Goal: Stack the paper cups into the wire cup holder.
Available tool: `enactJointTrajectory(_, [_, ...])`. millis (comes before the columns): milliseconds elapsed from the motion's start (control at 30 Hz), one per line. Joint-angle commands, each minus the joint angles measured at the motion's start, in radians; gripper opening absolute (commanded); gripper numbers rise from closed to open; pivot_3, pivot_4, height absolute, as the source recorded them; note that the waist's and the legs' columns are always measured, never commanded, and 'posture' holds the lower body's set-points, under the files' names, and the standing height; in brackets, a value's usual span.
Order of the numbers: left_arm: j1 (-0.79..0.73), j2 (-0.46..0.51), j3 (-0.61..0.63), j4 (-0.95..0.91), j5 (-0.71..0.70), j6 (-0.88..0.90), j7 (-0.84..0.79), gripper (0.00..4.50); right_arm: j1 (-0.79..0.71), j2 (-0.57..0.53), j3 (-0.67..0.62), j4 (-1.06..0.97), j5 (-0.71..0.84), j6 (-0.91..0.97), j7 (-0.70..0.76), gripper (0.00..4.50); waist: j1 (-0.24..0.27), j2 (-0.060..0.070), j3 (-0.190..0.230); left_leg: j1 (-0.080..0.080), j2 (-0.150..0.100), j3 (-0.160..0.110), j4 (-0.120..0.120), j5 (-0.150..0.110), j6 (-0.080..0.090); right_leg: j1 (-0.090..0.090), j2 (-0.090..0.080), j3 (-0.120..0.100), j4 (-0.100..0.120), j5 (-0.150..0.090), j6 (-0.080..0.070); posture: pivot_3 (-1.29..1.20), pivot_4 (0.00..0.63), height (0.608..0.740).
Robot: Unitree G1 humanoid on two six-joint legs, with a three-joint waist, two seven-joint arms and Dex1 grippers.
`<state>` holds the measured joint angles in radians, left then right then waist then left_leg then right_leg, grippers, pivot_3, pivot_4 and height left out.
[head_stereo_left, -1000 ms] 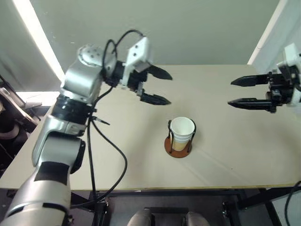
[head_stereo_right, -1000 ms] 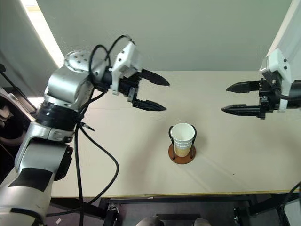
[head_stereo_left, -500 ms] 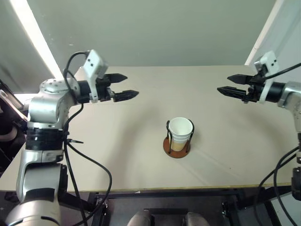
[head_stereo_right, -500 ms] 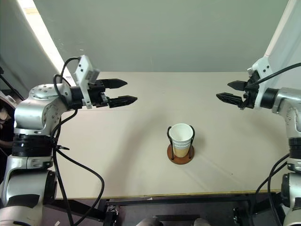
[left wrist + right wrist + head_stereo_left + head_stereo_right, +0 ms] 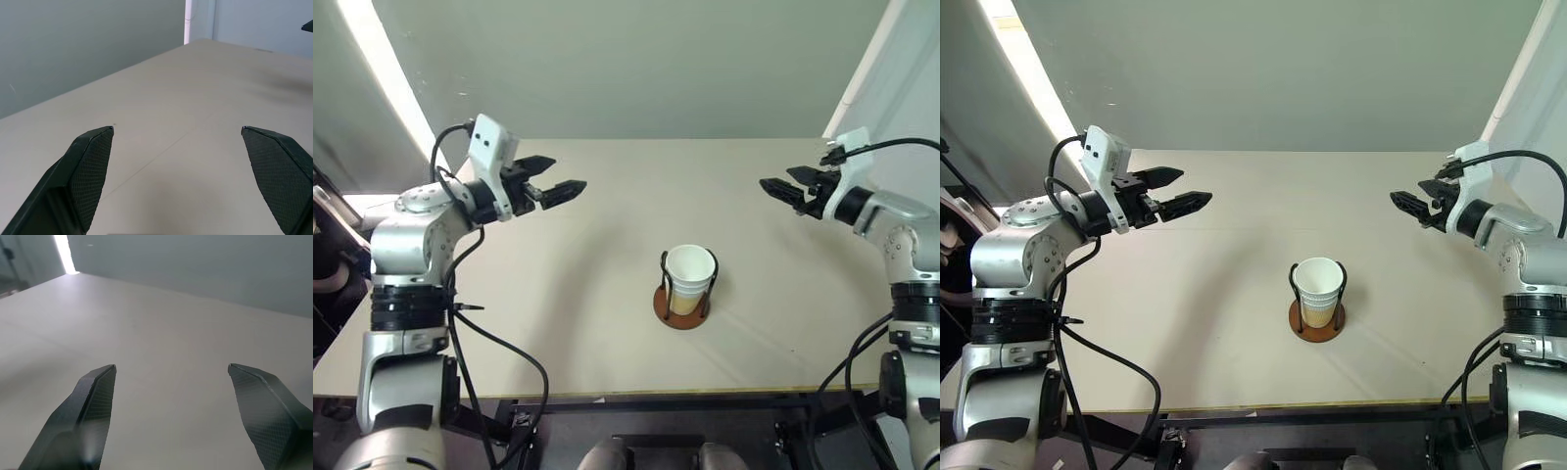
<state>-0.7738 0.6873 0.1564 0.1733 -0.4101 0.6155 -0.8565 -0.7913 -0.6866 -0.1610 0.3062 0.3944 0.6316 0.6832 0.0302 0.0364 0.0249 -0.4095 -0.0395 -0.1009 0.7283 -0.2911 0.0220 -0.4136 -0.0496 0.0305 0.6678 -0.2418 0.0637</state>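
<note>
My left gripper (image 5: 564, 186) has its two black fingers (image 5: 88, 161) spread wide apart, and there is nothing between them. It floats up in the air over the far left part of the tabletop (image 5: 783, 323). It points sideways, toward the middle and a bit to the right. In the left wrist view I see only bare tan tabletop between the two tips.

My right gripper (image 5: 777, 188) has its fingers (image 5: 93, 401) spread apart too, and they hold nothing. It floats over the far right part of the tabletop and points back toward the middle, so my two grippers face each other across the tabletop. They are well apart from each other.

Both grippers are well away from the cups.

The paper cups (image 5: 690, 277) sit in the middle of the tabletop, nearer to me than the grippers are. They are nested one inside the other, so they look like one cup with a white rim and a pale yellow bottom part. I cannot count how many are in the stack from here. The stack stands straight up inside the wire cup holder (image 5: 682, 305). The black wire loops go up on each side of the stack, almost to the rim. The round reddish-brown base lies flat on the tabletop under the cups.
</note>
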Motion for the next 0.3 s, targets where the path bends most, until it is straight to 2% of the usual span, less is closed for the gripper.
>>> enactJointTrajectory(33, [-0.002,-0.003,0.037,-0.037,-0.016,-0.028,0.023,4.47,-0.004,0.004,-0.056,-0.015,-0.006,-0.028,-0.050,3.81,0.000,-0.003,0.037,0.007,0.000,-0.001,-0.003,0.000,-0.001,0.002,-0.001,0.002,-0.005,0.000,0.000,0.00,0.000,0.740])
enactJointTrajectory(67, [0.000,-0.006,0.038,-0.038,-0.017,-0.029,0.027,4.47,0.001,0.004,-0.057,-0.015,-0.009,-0.031,-0.053,3.81,-0.001,-0.007,0.045,0.018,0.000,-0.001,-0.014,0.004,-0.005,0.018,-0.003,0.002,-0.011,0.002,-0.002,0.00,0.000,0.740])
enactJointTrajectory(300, [0.014,-0.025,0.056,-0.037,-0.010,-0.047,0.067,4.47,0.003,0.008,-0.050,0.010,-0.031,-0.050,-0.073,3.81,0.000,-0.010,0.054,0.020,0.001,0.000,-0.034,0.006,-0.009,0.013,-0.004,0.000,-0.019,0.004,-0.002,0.00,0.000,0.740])
